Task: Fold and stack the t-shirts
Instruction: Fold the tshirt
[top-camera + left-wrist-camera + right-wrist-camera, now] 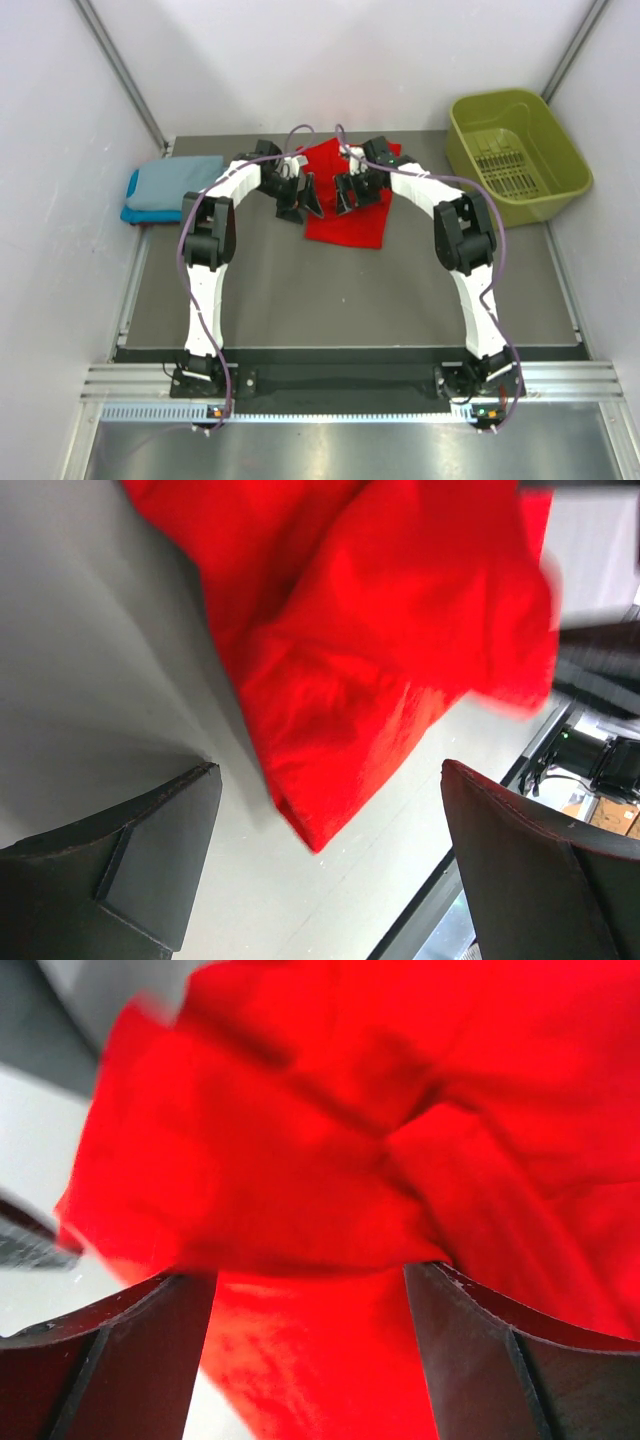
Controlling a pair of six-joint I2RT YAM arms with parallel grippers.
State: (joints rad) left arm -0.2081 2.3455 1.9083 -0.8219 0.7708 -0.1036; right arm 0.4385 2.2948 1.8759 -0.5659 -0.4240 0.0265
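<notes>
**Red shirt half-folded at mid-table – both grippers open over it**

At the far left of the table (330, 290), a folded grey-blue t-shirt (180, 178) is stacked on a turquoise t-shirt (131, 211); both are judged done.

The left gripper (302, 208) is held wide open just beside the left edge of the red t-shirt (350, 225). In the left wrist view a folded corner is seen pointing into the gap, and nothing is pinched.

The right gripper (305, 1275) is set over the shirt's upper part, jaws apart. Bunched red cloth is seen across the gap, but no clamp on it is visible.

The olive basket (470, 140) is seen at the far right, well apart.

Handling, as judged: the cloth is light, limp and creasing – no stiffness is to be counted on, and a loose pinch is likely to slip. It is best taken at layered edges or corners, pinched through all plies and lifted by both corners together to prevent sagging.
</notes>
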